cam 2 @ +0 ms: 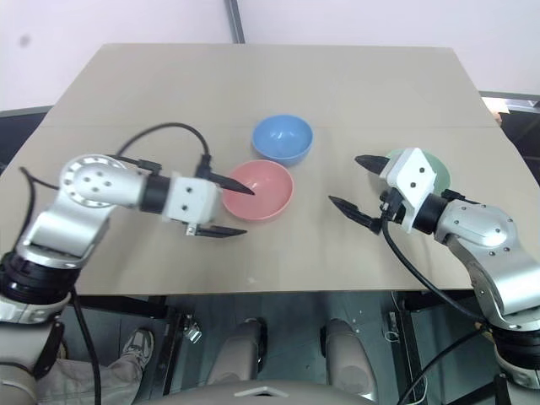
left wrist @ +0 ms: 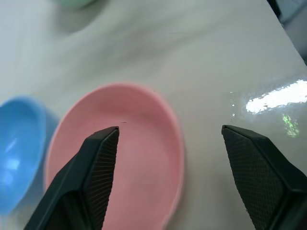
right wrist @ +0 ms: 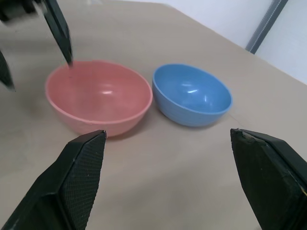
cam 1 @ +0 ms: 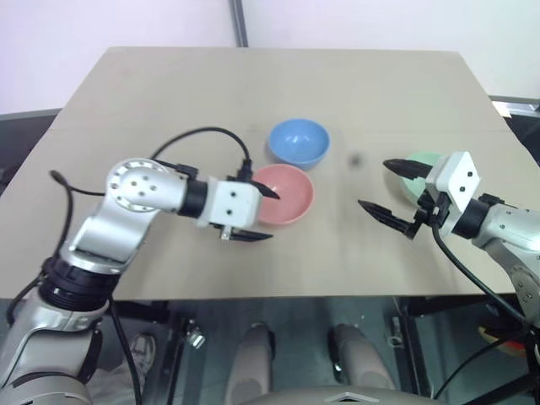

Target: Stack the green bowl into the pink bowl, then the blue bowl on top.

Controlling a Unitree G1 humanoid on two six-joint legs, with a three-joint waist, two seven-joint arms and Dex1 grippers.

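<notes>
The pink bowl sits upright mid-table, with the blue bowl just behind it, close beside it. The green bowl rests at the table's right, largely hidden behind my right hand. My left gripper is open at the pink bowl's left edge. One finger hangs over the bowl's inside and the other finger stands clear of the rim on the near side; nothing is held. My right gripper is open and empty. It points toward the pink bowl and blue bowl, just in front of the green bowl.
The tan table stretches bare behind the bowls. Its front edge runs just below both grippers. A black cable loops from my left wrist over the table.
</notes>
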